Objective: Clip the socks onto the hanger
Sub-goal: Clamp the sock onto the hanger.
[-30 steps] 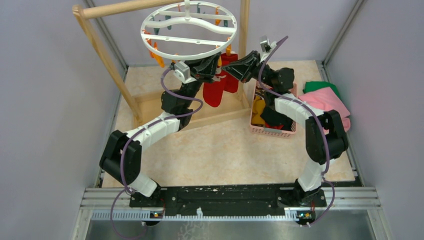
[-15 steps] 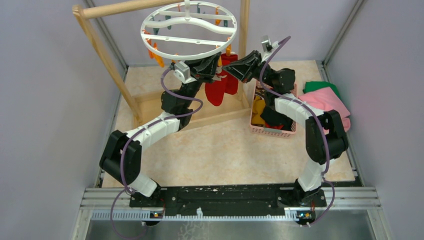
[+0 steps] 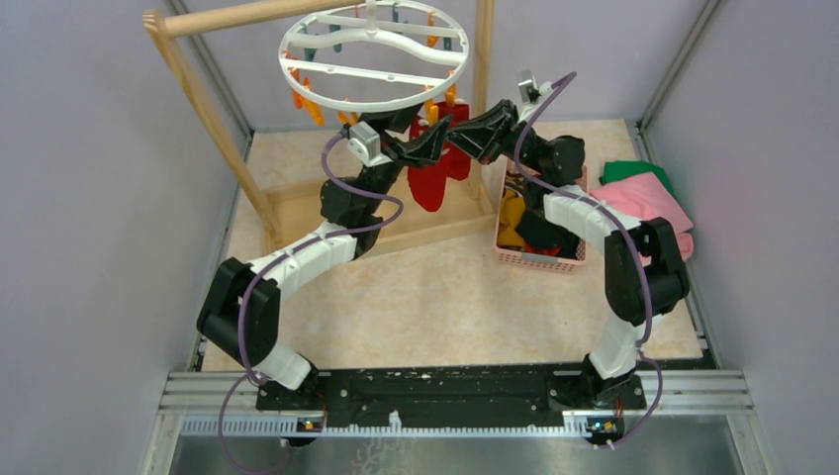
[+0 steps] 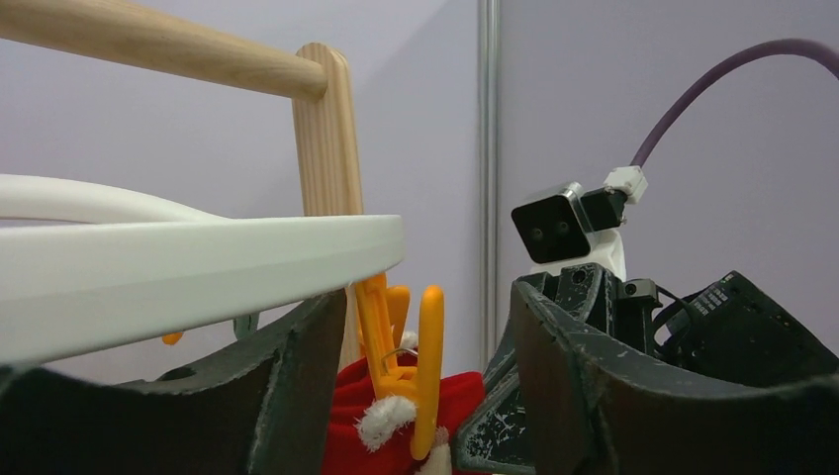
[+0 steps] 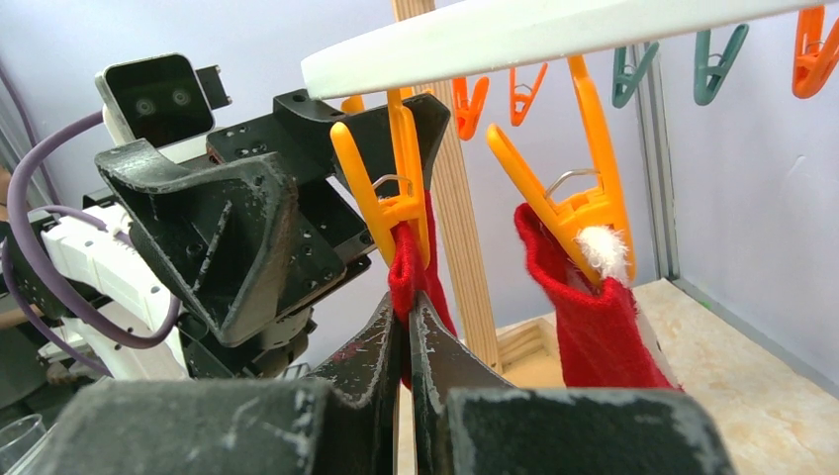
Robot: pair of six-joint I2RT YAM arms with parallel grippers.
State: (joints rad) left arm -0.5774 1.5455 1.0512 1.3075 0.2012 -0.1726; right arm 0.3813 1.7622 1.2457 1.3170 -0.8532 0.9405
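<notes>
The white ring hanger hangs from the wooden rack, orange and teal clips dangling under its rim. Two red socks hang from orange clips on its near right side. My right gripper is shut on the top edge of the left red sock, just under the orange clip that pinches it. The other red sock, with a white fluffy cuff, hangs to its right. My left gripper is open, its jaws on either side of an orange clip without touching it. In the top view both grippers meet below the ring.
The wooden rack has an upright post right behind the socks and a base frame on the table. A pink basket with yellow and black socks sits under my right arm. Folded pink and green cloths lie at the right wall.
My left gripper has opened and let go of the orange clip, which now pinches the red sock. The right gripper stays shut on that sock. The ring has shifted slightly.
</notes>
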